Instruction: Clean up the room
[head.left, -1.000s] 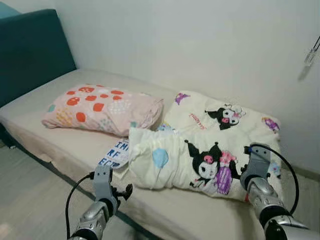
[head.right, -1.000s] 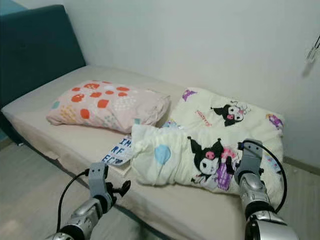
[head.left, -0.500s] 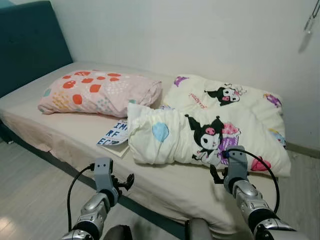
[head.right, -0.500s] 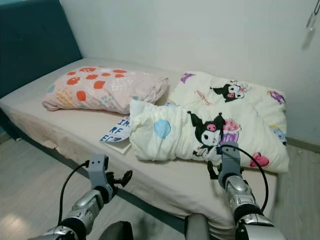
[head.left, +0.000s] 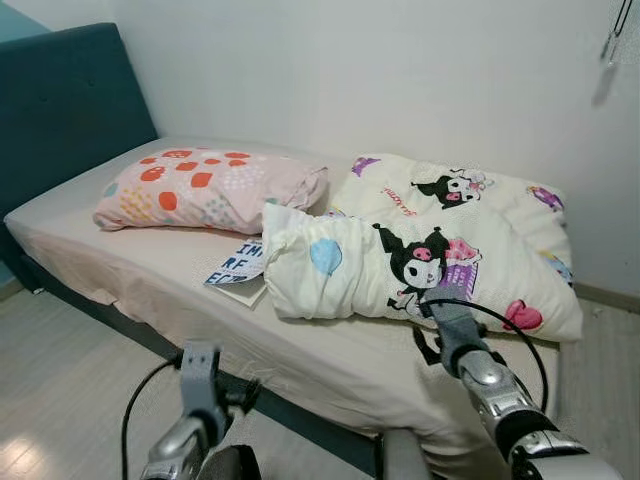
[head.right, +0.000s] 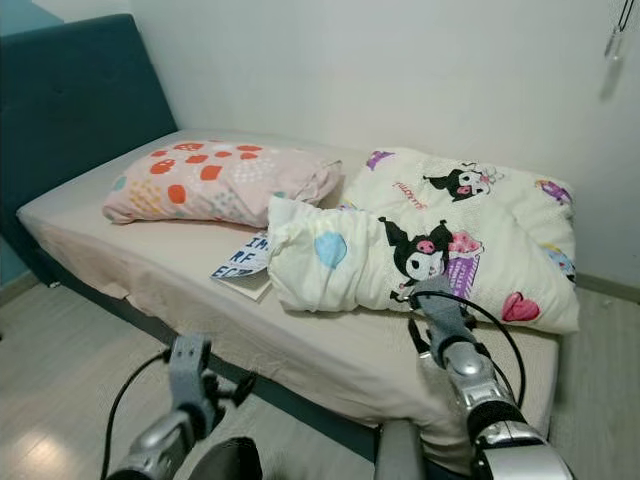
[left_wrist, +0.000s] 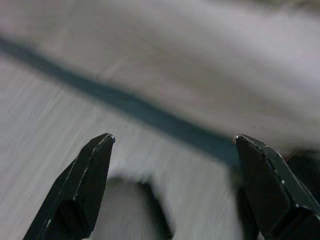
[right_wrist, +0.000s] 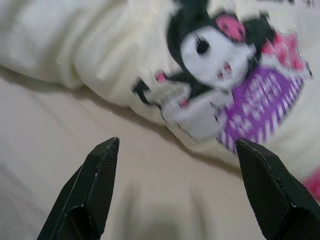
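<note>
Bedroom, white wall, pale wood-look floor (head.left: 60, 370), low bed (head.left: 330, 355) with beige fitted sheet and teal upholstered headboard (head.left: 60, 100). Pink pillow with red and orange spots (head.left: 210, 188) lies near the head end. Cream cartoon-print quilt (head.left: 440, 240) is bunched over the foot end, a rolled part of it reaching toward the front edge. White booklet with blue block letters (head.left: 238, 268) lies flat near the front edge, half tucked under the quilt roll, just beside the pillow.

Right gripper (right_wrist: 175, 190) hovers over bare sheet at the front edge, just short of the quilt's cartoon figure, fingers spread wide, nothing held. Left gripper (left_wrist: 170, 190) hangs low off the bed's front edge over the floor, fingers also apart and empty; view blurred.

Likely step: take hold of the quilt to straighten or fold it. To do it well, push the right gripper forward until a thick fold sits between the fingers, not just surface cloth, clamp, then lift slowly. Bring the left gripper up to a second edge so the quilt spreads evenly. Watch the booklet, dragging the roll could sweep it off.
</note>
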